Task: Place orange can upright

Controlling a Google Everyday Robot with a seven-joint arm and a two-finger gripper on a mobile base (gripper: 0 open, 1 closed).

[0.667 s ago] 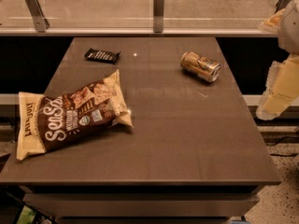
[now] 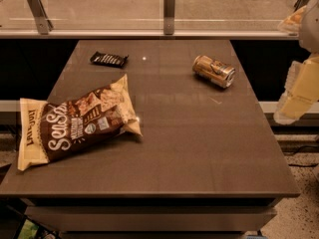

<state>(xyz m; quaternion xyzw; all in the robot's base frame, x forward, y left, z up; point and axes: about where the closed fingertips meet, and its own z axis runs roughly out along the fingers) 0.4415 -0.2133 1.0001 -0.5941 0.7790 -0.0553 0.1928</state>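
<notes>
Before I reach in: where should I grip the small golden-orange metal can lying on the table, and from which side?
Probably best to grip the golden-orange metal can at mid-body from above, jaws closing across its long axis. It lies on its side with the round wall exposed. The gripper is past the dark table's right edge, apart from the can.

Gripper (image 2: pixel 285 115) cream, blocky, tapering, at right edge; white rounded arm (image 2: pixel 313 26) above.

The orange can (image 2: pixel 214 70), golden-orange with silver ends, lies on its side on the table (image 2: pixel 199 153) in the upper right of the frame. The hand (image 2: pixel 298 91) hangs at the right edge, apart from it.
</notes>
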